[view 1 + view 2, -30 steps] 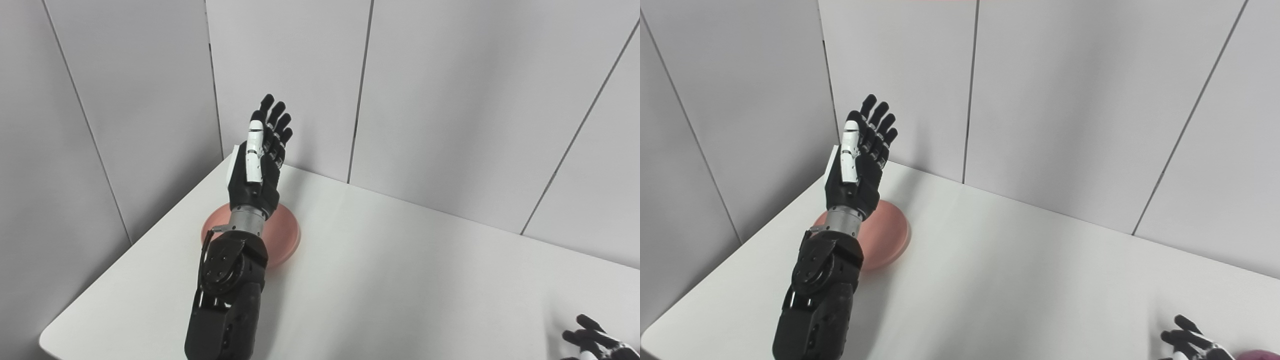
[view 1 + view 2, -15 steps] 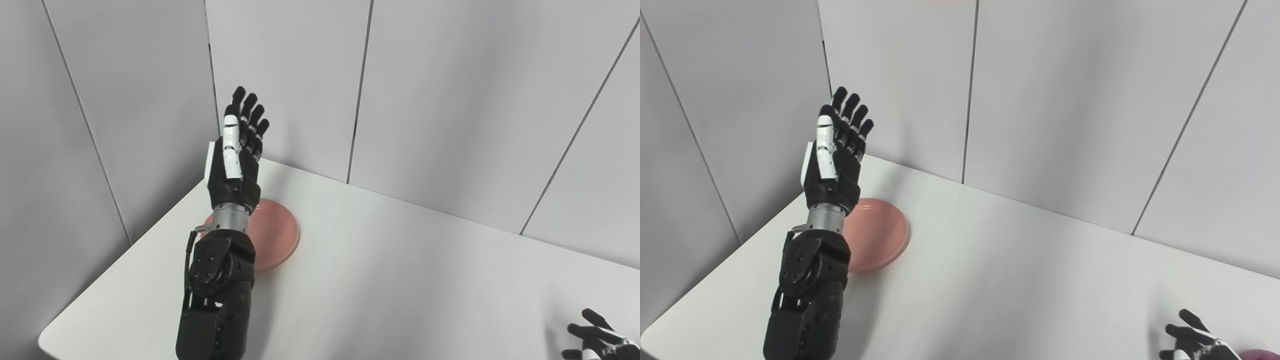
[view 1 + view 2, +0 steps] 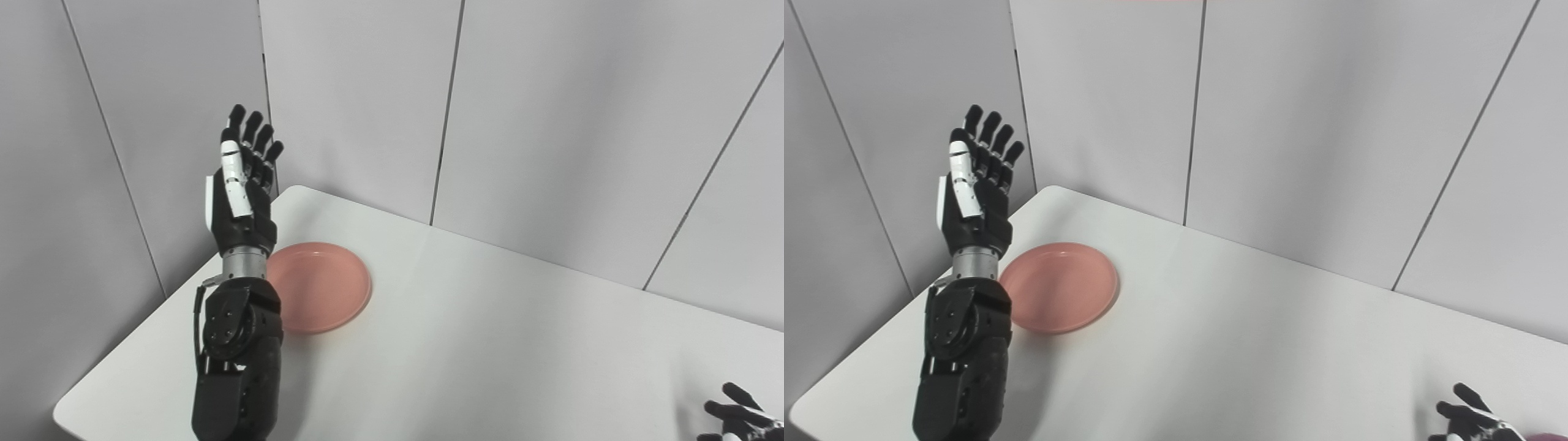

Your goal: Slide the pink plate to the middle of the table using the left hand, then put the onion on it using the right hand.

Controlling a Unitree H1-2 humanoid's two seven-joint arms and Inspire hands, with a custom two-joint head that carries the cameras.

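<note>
Plain grey wall panels close in a smooth white table (image 3: 490, 343) set into a corner. The black left hand (image 3: 242, 184) is raised upright just left of the round pink plastic plate (image 3: 318, 285), fingers straight and held side by side, holding nothing and clear of the plate. To slide well, it should probably come down against the plate's left rim and push evenly toward the table's middle, staying low so the plate does not tip. The plate is empty. Far right of the plate, the black right hand (image 3: 1473, 419) rests with fingers spread; beside it a purple sliver (image 3: 1546, 436) peeks in, perhaps the onion
</note>
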